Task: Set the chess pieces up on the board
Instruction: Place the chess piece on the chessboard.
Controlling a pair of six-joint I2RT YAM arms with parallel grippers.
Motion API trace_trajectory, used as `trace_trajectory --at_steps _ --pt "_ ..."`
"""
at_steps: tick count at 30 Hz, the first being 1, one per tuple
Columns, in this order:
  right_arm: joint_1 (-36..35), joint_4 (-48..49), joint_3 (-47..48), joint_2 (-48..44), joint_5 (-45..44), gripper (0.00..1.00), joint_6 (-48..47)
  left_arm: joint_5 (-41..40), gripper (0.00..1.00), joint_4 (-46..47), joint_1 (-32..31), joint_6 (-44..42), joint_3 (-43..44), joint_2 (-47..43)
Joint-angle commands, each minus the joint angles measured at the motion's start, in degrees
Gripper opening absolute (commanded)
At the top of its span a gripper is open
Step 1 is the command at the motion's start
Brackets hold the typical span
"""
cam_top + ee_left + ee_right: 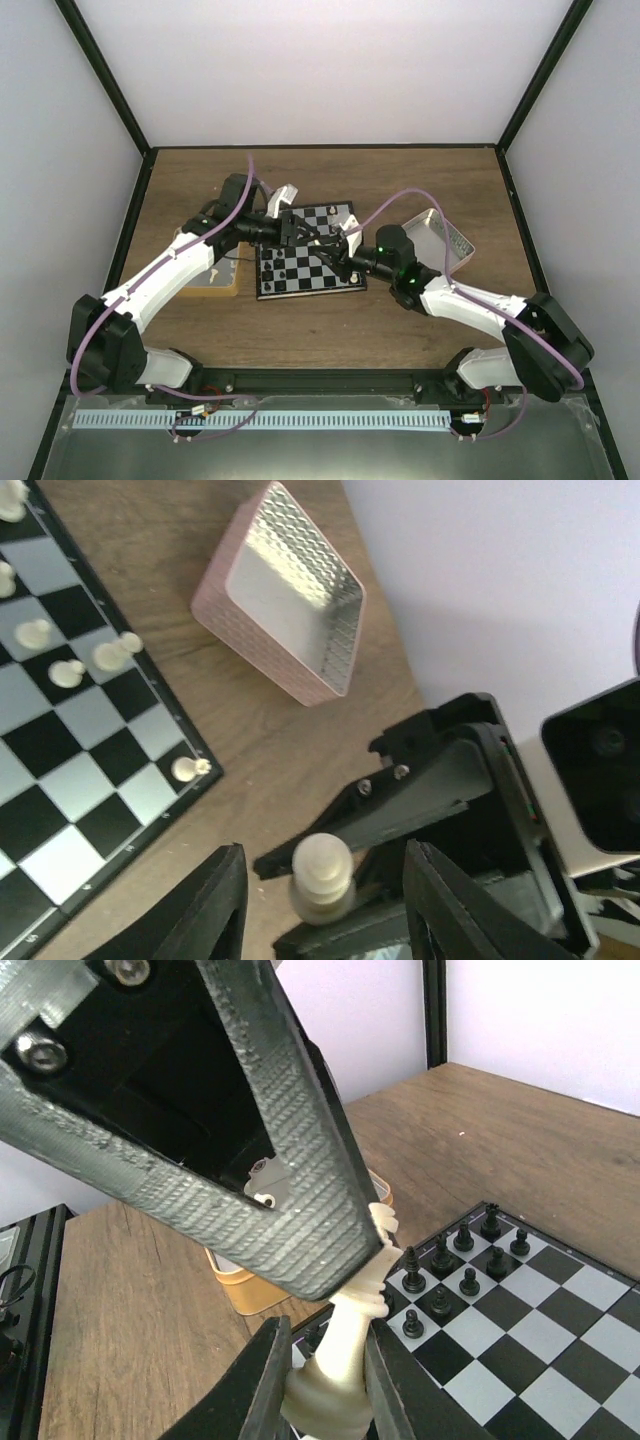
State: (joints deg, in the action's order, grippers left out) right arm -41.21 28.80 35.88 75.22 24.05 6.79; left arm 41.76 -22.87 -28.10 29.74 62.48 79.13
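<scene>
The board (300,275) lies mid-table, with black chess pieces (440,1260) along one side and cream ones (70,665) along the other. Above its middle the two grippers meet. My right gripper (325,1335) is shut on the lower body of a tall cream chess piece (345,1355). My left gripper (322,848) stands open around that same piece (322,870), with both fingers apart from it. One ribbed left finger (250,1130) fills the top of the right wrist view, its edge at the piece's crown.
A tan tray (215,282) sits at the board's left edge, under the left arm. A pink tray with a shiny embossed inside (290,610) stands right of the board, toward the white right-hand wall. Bare wood surrounds the board.
</scene>
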Motion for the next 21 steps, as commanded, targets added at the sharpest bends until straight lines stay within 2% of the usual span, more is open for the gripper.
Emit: trace_trajectory --at_steps 1,3,11,15,17,18,19,21 --pt "0.29 2.62 -0.97 -1.83 0.29 0.12 -3.76 7.56 0.43 0.89 0.20 -1.18 0.21 -0.95" --pt "0.24 2.58 -1.06 -1.87 0.75 0.12 -4.23 7.71 0.40 1.01 0.15 -0.94 0.22 -0.87" --pt "0.30 1.98 -1.70 -2.39 2.83 0.14 -7.32 9.41 0.39 2.82 0.26 2.06 0.84 1.54" --pt "0.26 1.12 -1.88 -2.78 2.45 0.15 -8.74 10.29 0.27 2.40 0.26 1.45 0.89 1.70" --pt "0.25 1.04 -1.82 -2.83 2.12 0.17 -8.68 10.03 0.16 1.70 0.28 0.95 0.86 1.84" --pt "0.28 0.82 -1.63 -2.73 1.73 0.20 -8.28 9.91 0.13 1.55 0.24 0.85 0.78 1.87" --pt "0.26 0.38 -1.41 -2.61 1.10 0.28 -7.60 9.51 0.11 1.61 0.28 0.73 0.77 1.90" --pt "0.21 -1.12 -0.64 -2.62 -0.30 0.55 -5.41 5.92 0.09 1.41 0.29 0.17 0.82 1.48"
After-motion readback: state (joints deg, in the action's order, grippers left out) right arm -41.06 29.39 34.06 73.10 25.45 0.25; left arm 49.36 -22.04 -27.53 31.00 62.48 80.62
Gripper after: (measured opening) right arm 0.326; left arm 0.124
